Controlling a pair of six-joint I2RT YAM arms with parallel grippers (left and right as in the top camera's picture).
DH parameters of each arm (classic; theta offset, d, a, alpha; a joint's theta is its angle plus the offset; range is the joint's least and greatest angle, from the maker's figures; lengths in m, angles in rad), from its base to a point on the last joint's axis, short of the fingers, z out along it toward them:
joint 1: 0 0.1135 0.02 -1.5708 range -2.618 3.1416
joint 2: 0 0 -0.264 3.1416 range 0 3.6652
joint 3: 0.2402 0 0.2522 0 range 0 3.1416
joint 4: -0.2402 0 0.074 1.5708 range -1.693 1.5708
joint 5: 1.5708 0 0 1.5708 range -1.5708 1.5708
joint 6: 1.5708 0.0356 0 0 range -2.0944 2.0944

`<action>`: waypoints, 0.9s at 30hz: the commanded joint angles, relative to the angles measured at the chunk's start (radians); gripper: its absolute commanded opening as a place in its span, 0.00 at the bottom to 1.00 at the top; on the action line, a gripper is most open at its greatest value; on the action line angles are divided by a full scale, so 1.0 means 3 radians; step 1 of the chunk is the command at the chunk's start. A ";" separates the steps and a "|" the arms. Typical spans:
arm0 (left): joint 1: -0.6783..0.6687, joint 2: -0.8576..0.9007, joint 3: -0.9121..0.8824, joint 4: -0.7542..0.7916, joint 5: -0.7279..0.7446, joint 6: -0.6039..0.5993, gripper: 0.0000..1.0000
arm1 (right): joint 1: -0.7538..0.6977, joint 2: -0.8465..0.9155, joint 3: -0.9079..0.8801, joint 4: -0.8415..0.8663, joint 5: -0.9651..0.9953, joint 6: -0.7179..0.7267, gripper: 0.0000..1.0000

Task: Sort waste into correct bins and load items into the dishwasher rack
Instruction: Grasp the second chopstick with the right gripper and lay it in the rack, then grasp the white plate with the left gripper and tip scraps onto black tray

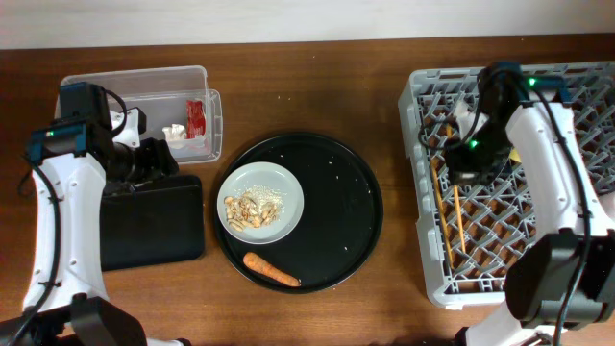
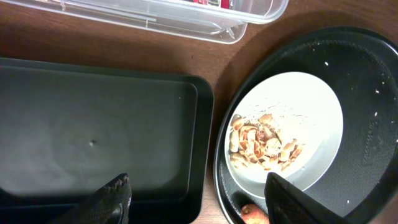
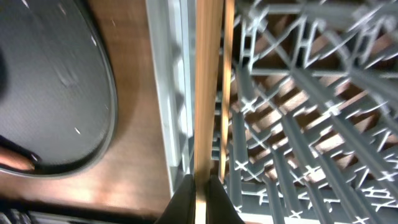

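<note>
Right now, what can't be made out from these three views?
- Overhead: the arm covers the right gripper fingertips above the dishwasher rack; a yellow patch beside it is mostly hidden too.
- Left wrist: carrot cut off by the bottom edge; clear tub contents cut by the top edge.
- Right wrist: blurred, so the held chopstick and rack lattice lack detail.

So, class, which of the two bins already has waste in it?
The clear plastic tub, holding the red wrapper and white paper; the flat black tray beside it is bare.
</note>
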 commanded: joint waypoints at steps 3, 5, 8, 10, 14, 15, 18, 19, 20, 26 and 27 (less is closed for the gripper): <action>0.0006 -0.0060 0.0011 -0.0008 0.0036 0.0029 0.68 | -0.0009 0.0005 -0.0660 0.0444 0.0031 -0.0170 0.04; 0.0006 -0.0060 0.0011 -0.0013 0.0036 0.0029 0.68 | -0.0008 0.0005 -0.0750 0.0553 0.0028 -0.0169 0.10; 0.0006 -0.0060 0.0011 -0.0013 0.0034 0.0029 0.68 | -0.0003 -0.0036 -0.0643 0.0492 0.0004 -0.0106 0.28; 0.0006 -0.0060 0.0011 -0.0013 0.0034 0.0029 0.68 | -0.0001 -0.0217 -0.0408 0.0394 0.0000 -0.0064 0.28; 0.0005 -0.0060 0.0011 -0.0011 0.0036 0.0029 0.68 | 0.0303 -0.0610 -0.0029 0.0425 -0.0373 -0.0045 0.39; 0.0005 -0.0060 0.0011 -0.0013 0.0036 0.0029 0.69 | 0.0453 -0.0600 -0.0033 0.0453 -0.0434 -0.0045 0.39; -0.0043 -0.0060 0.0011 -0.0013 0.0070 0.0028 0.68 | 0.0950 -0.0530 -0.0037 0.0587 -0.0408 0.0197 0.40; -0.0158 -0.0060 0.0011 -0.0005 0.0075 0.0028 0.68 | 0.0958 -0.0534 -0.0037 0.0587 -0.0398 0.0296 0.40; -0.0472 -0.0057 0.0011 0.0078 0.0071 0.0028 0.68 | 0.0886 -0.0534 -0.0036 0.0568 -0.0398 0.0387 0.40; -0.1755 0.0202 0.0011 0.0496 -0.0117 -0.0360 0.69 | 0.0212 -0.0554 -0.0037 0.0071 -0.0440 0.0406 0.98; -0.1886 0.0306 0.0011 0.0554 -0.0117 -0.0487 0.68 | 0.0198 -0.0552 -0.0038 0.0010 -0.0436 0.0394 0.98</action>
